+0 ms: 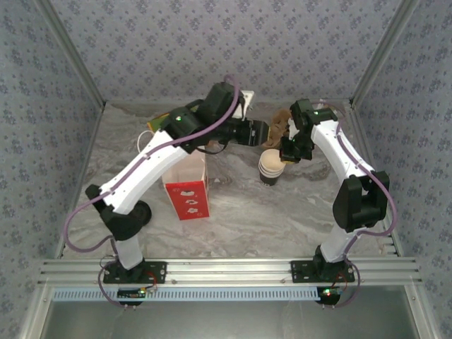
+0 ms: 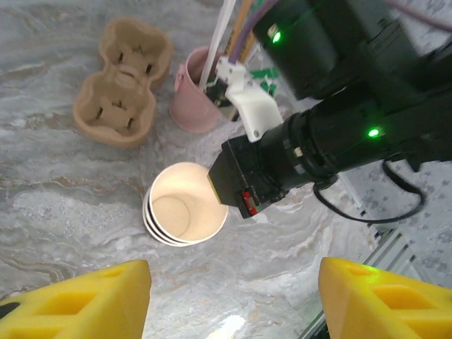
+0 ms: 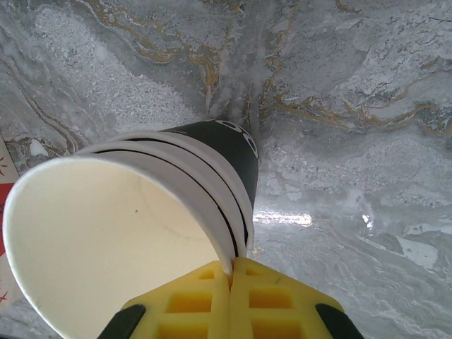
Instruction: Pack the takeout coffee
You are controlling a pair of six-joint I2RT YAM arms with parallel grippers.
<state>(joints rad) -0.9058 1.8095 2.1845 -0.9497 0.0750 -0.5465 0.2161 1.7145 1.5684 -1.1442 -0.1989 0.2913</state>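
Note:
The takeout coffee [image 1: 269,167] is the top cup in a short stack of nested paper cups with white rims and a dark sleeve, standing on the marble table right of centre. Its pale empty inside shows in the left wrist view [image 2: 185,205] and the right wrist view [image 3: 113,240]. My right gripper [image 3: 231,272] is shut on the rim of the top cup, pinching its wall between the yellow fingers; from above it [image 1: 288,151] sits at the cup's right side. My left gripper [image 2: 233,295] hovers above and just left of the stack [image 1: 258,133], open, with only bare table between its fingers.
A tall red-and-white paper bag [image 1: 188,189] stands open left of the cups, under the left arm. A brown cardboard cup carrier [image 2: 123,81] and a pink cup of sticks and straws [image 2: 195,102] sit behind the stack. Patterned walls enclose the table.

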